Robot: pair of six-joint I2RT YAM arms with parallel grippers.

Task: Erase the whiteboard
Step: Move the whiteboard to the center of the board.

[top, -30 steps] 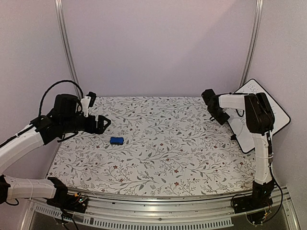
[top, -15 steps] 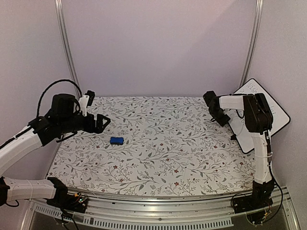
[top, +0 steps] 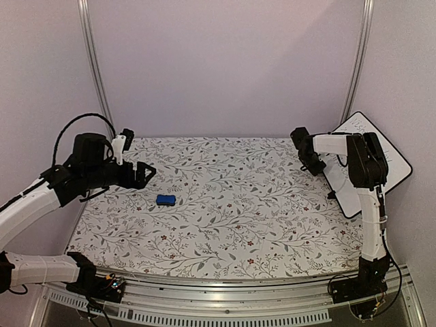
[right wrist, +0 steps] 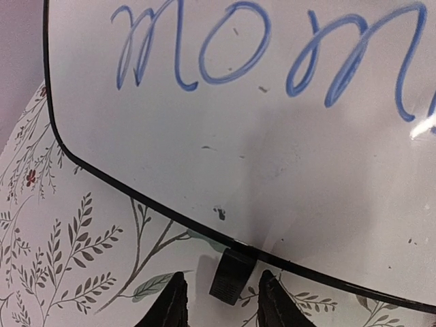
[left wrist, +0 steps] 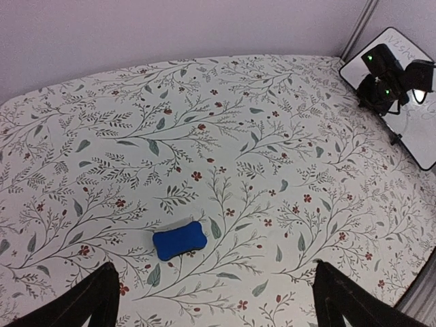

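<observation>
Black and set a little apart, the fingers (right wrist: pixel 176 303) of the right gripper (right wrist: pixel 223 301) sit on either side of a small black foot (right wrist: pixel 228 274) under the whiteboard's lower frame. The jaws are narrowly open and grip nothing; whether they touch the foot cannot be told. Above them the whiteboard (right wrist: pixel 245 157) fills the right wrist view, with blue looping handwriting across its top. From above, the whiteboard (top: pixel 397 163) stands tilted at the table's right edge near the far right corner, leaning back toward the wall, and the right arm (top: pixel 371 204) rises from the near right corner and bends across to it.

The left gripper (left wrist: pixel 219 308) is spread wide and empty, hovering over the left side of the table (top: pixel 238 225), which is covered in a floral cloth. A blue eraser (left wrist: pixel 180 240) lies flat on the cloth just ahead of its fingers – well apart from the board, toward the left edge.
</observation>
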